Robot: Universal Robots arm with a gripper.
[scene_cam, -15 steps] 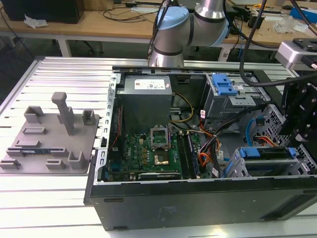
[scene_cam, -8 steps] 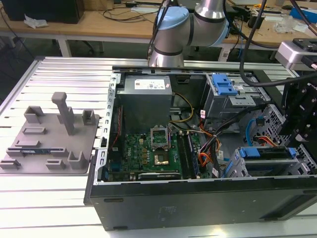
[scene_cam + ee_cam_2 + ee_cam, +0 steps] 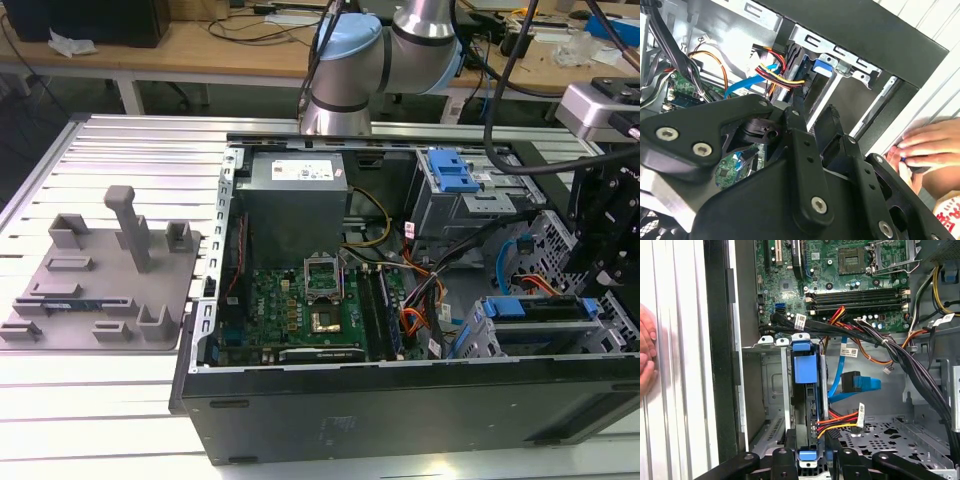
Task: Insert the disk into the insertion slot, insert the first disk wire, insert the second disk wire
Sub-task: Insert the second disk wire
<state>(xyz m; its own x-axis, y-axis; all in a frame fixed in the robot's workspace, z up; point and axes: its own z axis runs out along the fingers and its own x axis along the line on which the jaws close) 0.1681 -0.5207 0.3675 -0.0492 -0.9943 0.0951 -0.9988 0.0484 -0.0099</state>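
Note:
The disk [image 3: 805, 371], framed by its blue carrier, stands in the insertion slot [image 3: 771, 390] of the grey drive cage; in the exterior view the disk [image 3: 530, 307] is at the case's lower right. A red, yellow and black wire bundle [image 3: 840, 420] runs to the disk's side. A blue flat wire with a black plug [image 3: 854, 382] hangs beside the cage, apart from the disk. My gripper [image 3: 812, 466] hovers over the disk's end, fingers [image 3: 796, 131] apart with nothing seen between them. In the exterior view the gripper [image 3: 600, 235] is above the cage.
A person's hand [image 3: 925, 146] rests on the table just outside the case wall, also seen as a hand [image 3: 646, 352] in the first wrist view. The motherboard [image 3: 310, 305] lies mid-case. A taller bay with a blue latch [image 3: 450, 170] stands behind. A grey fixture plate [image 3: 100, 280] sits on the exterior view's left.

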